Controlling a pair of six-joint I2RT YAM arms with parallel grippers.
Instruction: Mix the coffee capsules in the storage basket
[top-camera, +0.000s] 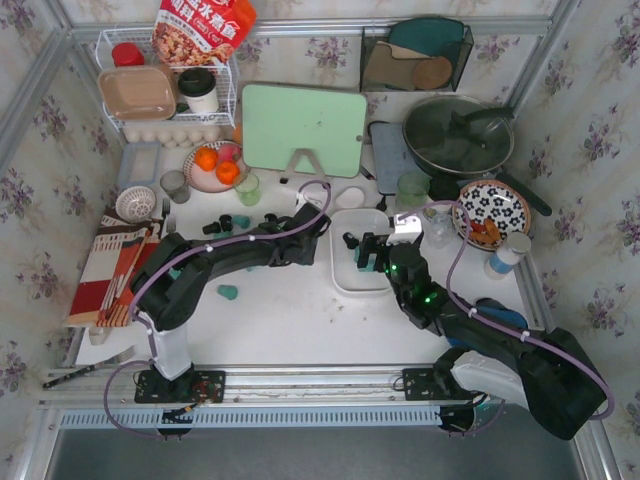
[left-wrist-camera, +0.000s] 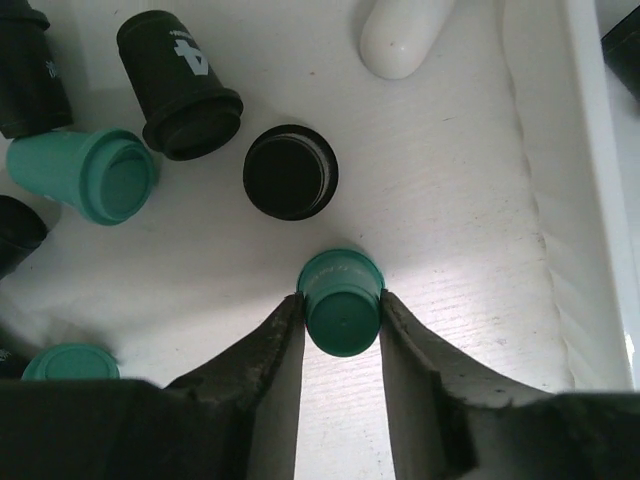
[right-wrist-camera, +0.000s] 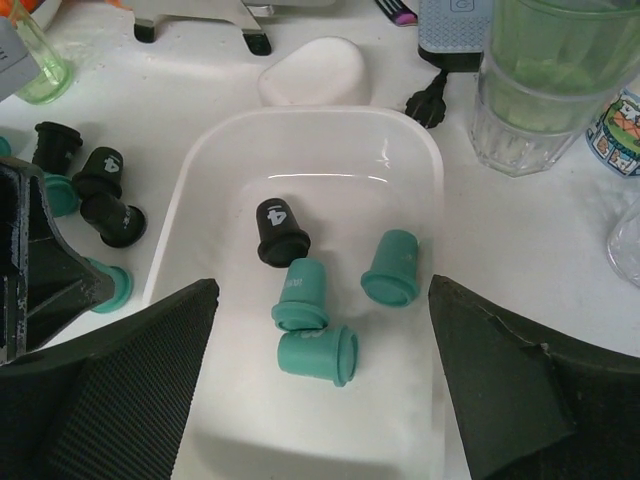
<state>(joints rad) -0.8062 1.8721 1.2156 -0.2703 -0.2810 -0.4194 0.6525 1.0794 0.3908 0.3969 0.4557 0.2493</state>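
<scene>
My left gripper (left-wrist-camera: 341, 298) is shut on a teal capsule (left-wrist-camera: 341, 312), one finger pressed to each side, just above the white table. Black and teal capsules (left-wrist-camera: 180, 85) lie loose around it, and the storage basket's wall (left-wrist-camera: 590, 200) stands to the right. In the top view the left gripper (top-camera: 318, 232) is beside the white basket (top-camera: 340, 282). My right gripper (right-wrist-camera: 322, 290) is open and empty above the basket (right-wrist-camera: 420, 150), which holds three teal capsules (right-wrist-camera: 390, 265) and one black capsule (right-wrist-camera: 278, 232). More capsules (right-wrist-camera: 105, 190) lie on the table left of the basket.
A white oval object (right-wrist-camera: 310, 72) lies behind the basket. Stacked pale green cups (right-wrist-camera: 545, 70) stand at its far right. A lone teal capsule (top-camera: 228, 292) lies near the left arm. A green cutting board (top-camera: 303, 128), a pan (top-camera: 458, 135) and a floral plate (top-camera: 490, 212) stand further back.
</scene>
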